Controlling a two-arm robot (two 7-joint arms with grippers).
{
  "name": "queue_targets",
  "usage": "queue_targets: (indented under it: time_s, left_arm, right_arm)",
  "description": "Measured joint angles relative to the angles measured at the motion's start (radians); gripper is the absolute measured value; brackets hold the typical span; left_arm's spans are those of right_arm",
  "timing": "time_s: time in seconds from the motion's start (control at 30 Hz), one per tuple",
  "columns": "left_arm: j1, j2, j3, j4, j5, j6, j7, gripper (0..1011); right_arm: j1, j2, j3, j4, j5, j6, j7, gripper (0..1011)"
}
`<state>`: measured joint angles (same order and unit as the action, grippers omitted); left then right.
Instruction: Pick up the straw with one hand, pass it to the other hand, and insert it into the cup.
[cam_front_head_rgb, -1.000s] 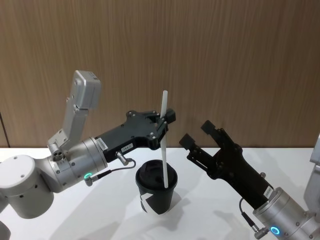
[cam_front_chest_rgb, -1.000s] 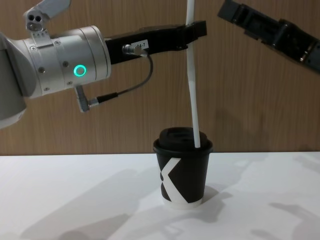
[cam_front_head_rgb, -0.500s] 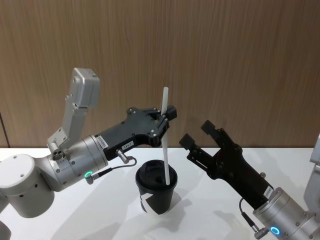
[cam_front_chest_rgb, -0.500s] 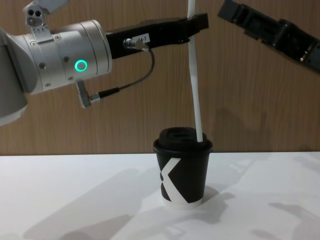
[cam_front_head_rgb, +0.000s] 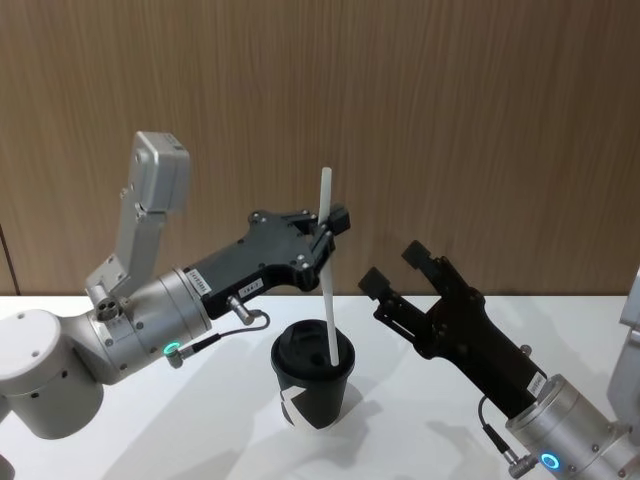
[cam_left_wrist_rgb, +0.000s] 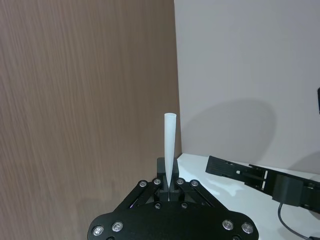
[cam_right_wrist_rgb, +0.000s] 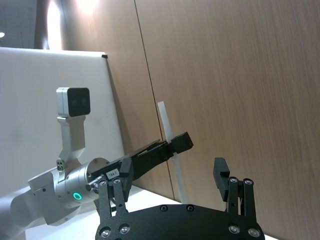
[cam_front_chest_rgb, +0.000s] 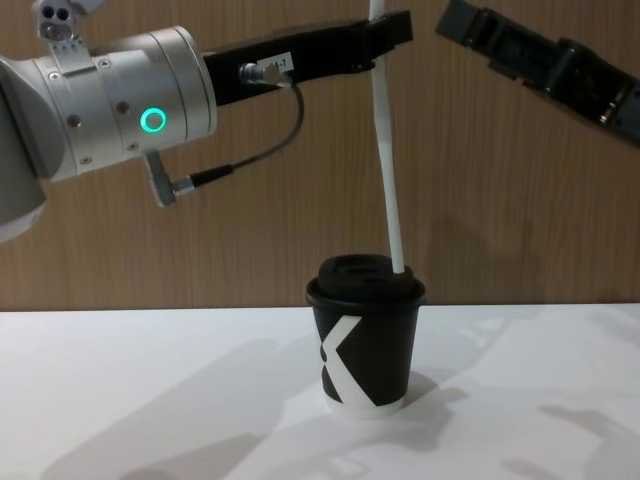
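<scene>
Even, fairly bright indoor light, warm on the wood wall (cam_front_head_rgb: 450, 120). Soft grey shadows of arms spread across the white table (cam_front_chest_rgb: 150, 400), falling toward the front and sides, so the source sits overhead and behind. A broad soft shadow lies on the pale wall (cam_left_wrist_rgb: 235, 130) in the left wrist view. Bright glare patch high on the panel (cam_right_wrist_rgb: 92, 5) in the right wrist view. Focus crisp throughout; no marked edge distortion.

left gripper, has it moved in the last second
Yes. The left gripper, shut on the straw, has risen a little against the cup, lifting the straw's tip with it.
</scene>
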<state>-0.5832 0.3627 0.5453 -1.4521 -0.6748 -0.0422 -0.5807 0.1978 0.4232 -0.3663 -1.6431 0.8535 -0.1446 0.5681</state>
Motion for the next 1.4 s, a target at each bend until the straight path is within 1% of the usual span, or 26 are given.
queue_targets:
  time_s: [0.57, 0.9, 1.1, 1.4]
  left_arm:
    - [0.021, 0.005, -0.027, -0.033, 0.003, 0.003, 0.004, 6]
    - [0.025, 0.003, -0.038, -0.038, 0.017, 0.002, 0.011, 6]
    - [0.025, 0.0, -0.041, -0.027, 0.026, 0.003, 0.013, 6]
    - [0.014, -0.011, -0.043, 0.008, 0.036, 0.003, 0.008, 5]
  right_arm:
    - [0.0, 0.0, 0.0, 0.0, 0.0, 0.0, 0.0, 1001]
    - [0.0, 0.0, 0.0, 0.0, 0.0, 0.0, 0.0, 1001]
    - [0.0, 0.0, 0.0, 0.0, 0.0, 0.0, 0.0, 1001]
    - [0.0, 0.0, 0.0, 0.0, 0.0, 0.0, 0.0, 1001]
